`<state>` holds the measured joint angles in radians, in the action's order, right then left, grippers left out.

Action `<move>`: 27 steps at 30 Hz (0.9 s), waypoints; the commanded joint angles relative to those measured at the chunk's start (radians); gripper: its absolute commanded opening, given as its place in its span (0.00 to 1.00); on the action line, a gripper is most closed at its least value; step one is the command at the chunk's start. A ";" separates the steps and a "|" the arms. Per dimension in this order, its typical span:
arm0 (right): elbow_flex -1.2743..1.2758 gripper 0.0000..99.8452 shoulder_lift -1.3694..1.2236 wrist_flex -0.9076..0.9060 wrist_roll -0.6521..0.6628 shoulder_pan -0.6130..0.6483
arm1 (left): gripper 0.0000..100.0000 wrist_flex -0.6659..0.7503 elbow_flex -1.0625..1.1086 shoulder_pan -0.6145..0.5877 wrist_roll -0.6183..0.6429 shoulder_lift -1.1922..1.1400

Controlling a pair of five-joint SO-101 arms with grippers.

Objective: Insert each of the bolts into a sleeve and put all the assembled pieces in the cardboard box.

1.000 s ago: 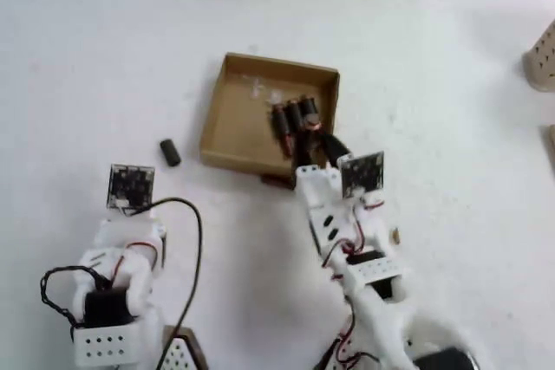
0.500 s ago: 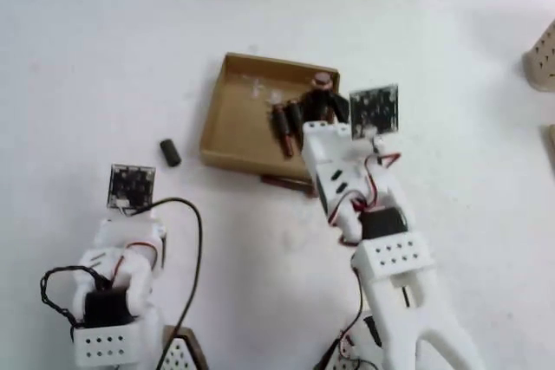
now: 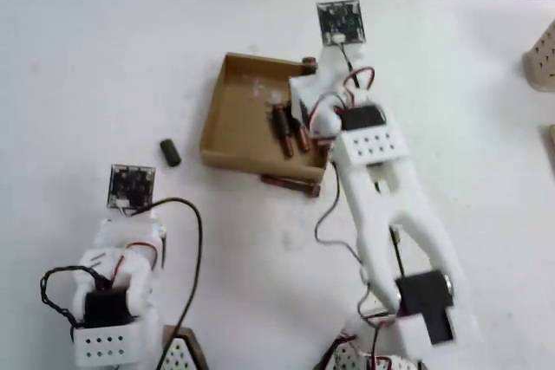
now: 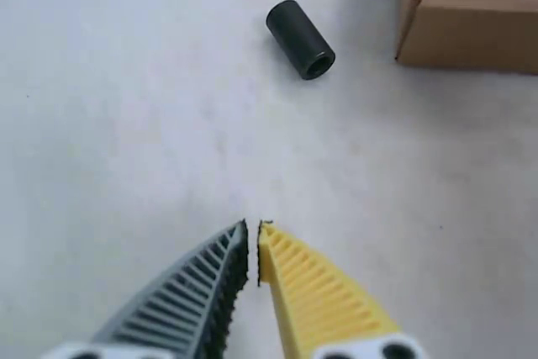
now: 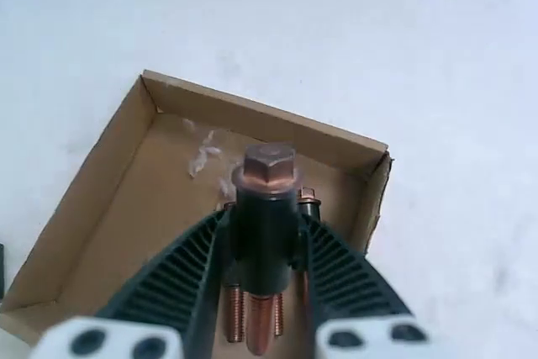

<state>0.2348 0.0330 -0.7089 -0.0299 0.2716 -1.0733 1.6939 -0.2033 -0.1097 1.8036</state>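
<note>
Sleeved bolt (image 5: 267,208) stands clamped upright in the right gripper (image 5: 265,226), copper head up, above the cardboard box (image 5: 252,117) — within the last second that arm has swung from the box's near edge out over its far right corner. Three finished pieces (image 3: 286,130) already lie inside, so this one looks ready to drop. A loose bolt (image 3: 290,184) just outside the near wall and a bare sleeve (image 4: 300,39) remain — the left gripper (image 4: 253,233) sits near the sleeve, fingers together on nothing.

Bolt+sleeve assy (image 5: 267,208) upright over box (image 5: 252,119); loose sleeve (image 4: 300,39) outside
</note>
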 commanded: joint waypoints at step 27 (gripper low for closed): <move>-0.634 0.12 -0.607 -0.361 0.121 0.189 | 0.06 -0.011 0.000 -0.015 -0.012 0.005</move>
<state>-0.3422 -0.5976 -1.0510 0.0729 0.4404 -1.0733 1.6939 -0.2033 -0.1097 1.8036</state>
